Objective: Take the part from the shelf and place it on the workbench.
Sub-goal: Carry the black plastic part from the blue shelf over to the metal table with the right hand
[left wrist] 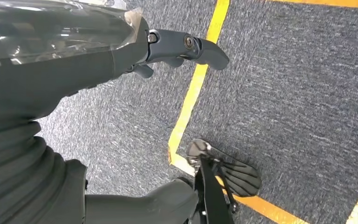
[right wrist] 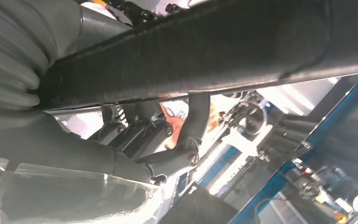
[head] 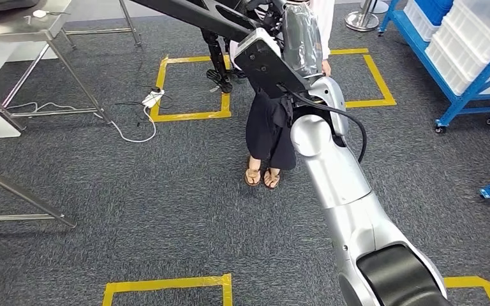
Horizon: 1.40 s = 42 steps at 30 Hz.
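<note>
One part point(head: 185, 16) carried, operator.
Your right hand point(right wrist: 135, 140) grips it; left hand point(left wrist: 168, 51) fingers hang empty, apart.

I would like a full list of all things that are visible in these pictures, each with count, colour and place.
part: one, black, long, held up in front of the robot by the right robot hand, reaching toward a metal table.
metal tables: two, silver, far left.
shelf: one, blue frame, far right, holding white bins.
tape squares: several, yellow, on the grey carpet.
power strip: one, white with a white cable, on the floor near the tape.
stanchion bases: two, silver, far floor.
person: one, dark skirt and sandals, standing ahead of the robot.
right arm: one, silver, rising from below.
right robot hand: one, dark grey, wrapped around the part.
left robot hand: one, dark grey, hanging over the carpet.
</note>
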Each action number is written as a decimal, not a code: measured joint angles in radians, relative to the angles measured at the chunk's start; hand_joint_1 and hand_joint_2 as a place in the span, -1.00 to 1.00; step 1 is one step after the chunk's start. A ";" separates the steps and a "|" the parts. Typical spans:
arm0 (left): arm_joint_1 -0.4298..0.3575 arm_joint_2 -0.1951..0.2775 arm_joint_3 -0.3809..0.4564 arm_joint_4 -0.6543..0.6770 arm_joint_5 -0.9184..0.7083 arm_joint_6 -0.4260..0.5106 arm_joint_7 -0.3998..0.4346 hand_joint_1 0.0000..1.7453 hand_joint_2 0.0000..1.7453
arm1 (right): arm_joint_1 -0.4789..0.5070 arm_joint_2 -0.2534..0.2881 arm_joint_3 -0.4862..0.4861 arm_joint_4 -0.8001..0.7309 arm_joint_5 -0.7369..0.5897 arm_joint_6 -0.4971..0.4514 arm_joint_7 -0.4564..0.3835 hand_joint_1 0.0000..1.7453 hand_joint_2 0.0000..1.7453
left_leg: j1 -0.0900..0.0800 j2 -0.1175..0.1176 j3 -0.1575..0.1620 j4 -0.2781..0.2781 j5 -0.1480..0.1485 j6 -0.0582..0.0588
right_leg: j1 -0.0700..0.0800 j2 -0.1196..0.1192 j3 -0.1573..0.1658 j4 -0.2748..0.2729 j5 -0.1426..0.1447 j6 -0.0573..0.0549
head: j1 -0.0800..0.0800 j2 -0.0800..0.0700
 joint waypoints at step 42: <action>-0.006 0.011 0.021 0.001 -0.007 0.019 -0.011 -1.00 1.00 | -0.070 0.026 0.025 0.255 0.074 -0.047 -0.011 1.00 1.00 | -0.016 0.043 0.107 -0.236 0.129 0.035 | 0.020 -0.067 0.013 -0.010 -0.011 0.011 | -0.003 0.000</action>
